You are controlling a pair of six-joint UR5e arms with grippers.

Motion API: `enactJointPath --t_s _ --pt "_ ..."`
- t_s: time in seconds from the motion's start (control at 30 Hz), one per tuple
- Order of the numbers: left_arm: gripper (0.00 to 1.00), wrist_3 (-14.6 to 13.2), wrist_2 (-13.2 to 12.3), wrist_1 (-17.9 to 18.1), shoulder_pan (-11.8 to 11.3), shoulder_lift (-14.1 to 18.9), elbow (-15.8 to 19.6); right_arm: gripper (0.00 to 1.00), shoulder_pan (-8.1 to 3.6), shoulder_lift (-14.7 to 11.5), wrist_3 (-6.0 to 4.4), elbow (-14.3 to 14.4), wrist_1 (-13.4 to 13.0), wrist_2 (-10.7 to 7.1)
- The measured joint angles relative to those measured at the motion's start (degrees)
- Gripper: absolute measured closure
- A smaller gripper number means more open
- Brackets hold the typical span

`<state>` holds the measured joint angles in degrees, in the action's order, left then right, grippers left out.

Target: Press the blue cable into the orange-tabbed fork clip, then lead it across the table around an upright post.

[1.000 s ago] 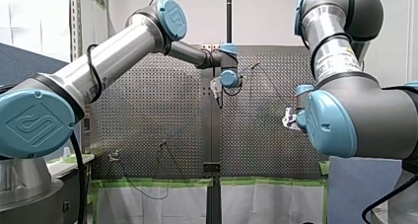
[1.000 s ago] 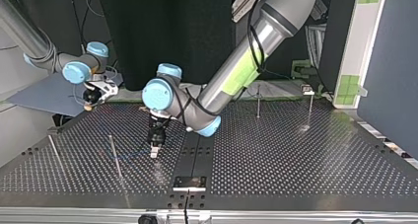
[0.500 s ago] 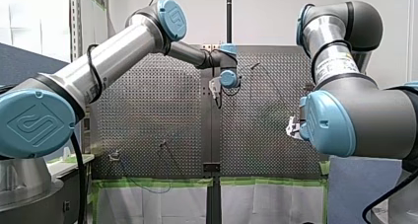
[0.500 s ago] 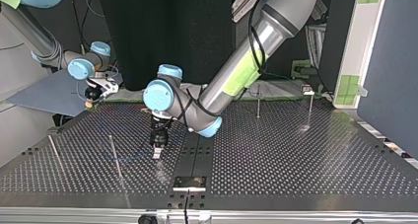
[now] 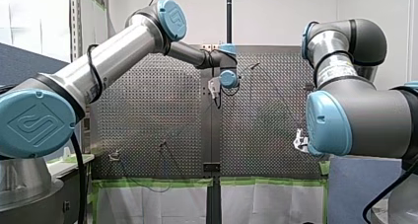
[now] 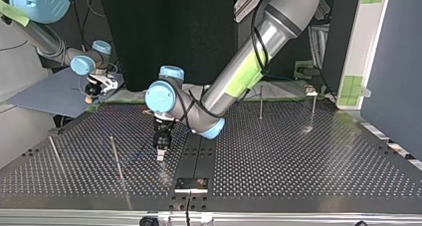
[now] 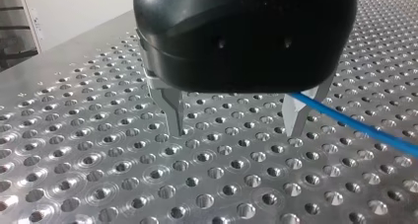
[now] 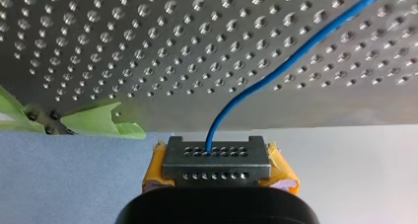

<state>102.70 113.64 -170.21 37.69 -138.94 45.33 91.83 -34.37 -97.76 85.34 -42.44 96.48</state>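
Frontally, my left tool hangs above the table's middle. From its wrist it stands released, the cable passing just beside one finger. At the right wrist, my right tool is clenched on the cable.

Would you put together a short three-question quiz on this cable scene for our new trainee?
1. True or false: my left gripper is shut on the blue cable.
2. Which one holds the cable? A) my left gripper B) my right gripper C) neither.
3. Fill in: in the right wrist view, my right gripper sits ____ the table's edge.
Key: 1 false: its fingers stand open, and the cable passes beside one of them. 2 B. 3 past.
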Motion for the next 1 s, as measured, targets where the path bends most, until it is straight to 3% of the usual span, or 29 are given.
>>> enactJointPath --t_s 0.37,0.7,1.0 --pt "0.0 0.0 0.47 0.01 -0.04 -0.01 0.02 1.0 -1.41 5.41 -0.29 -1.95 -3.71 -0.37" --pt "0.0 0.04 0.48 -0.18 -0.07 0.02 0.15 1.0 -1.81 10.92 -1.1 -4.87 -3.24 -0.52" --pt "0.0 -0.01 0.53 -0.07 -0.26 0.0 1.49 1.0 -1.69 15.29 -1.09 -6.54 -2.43 -0.47"
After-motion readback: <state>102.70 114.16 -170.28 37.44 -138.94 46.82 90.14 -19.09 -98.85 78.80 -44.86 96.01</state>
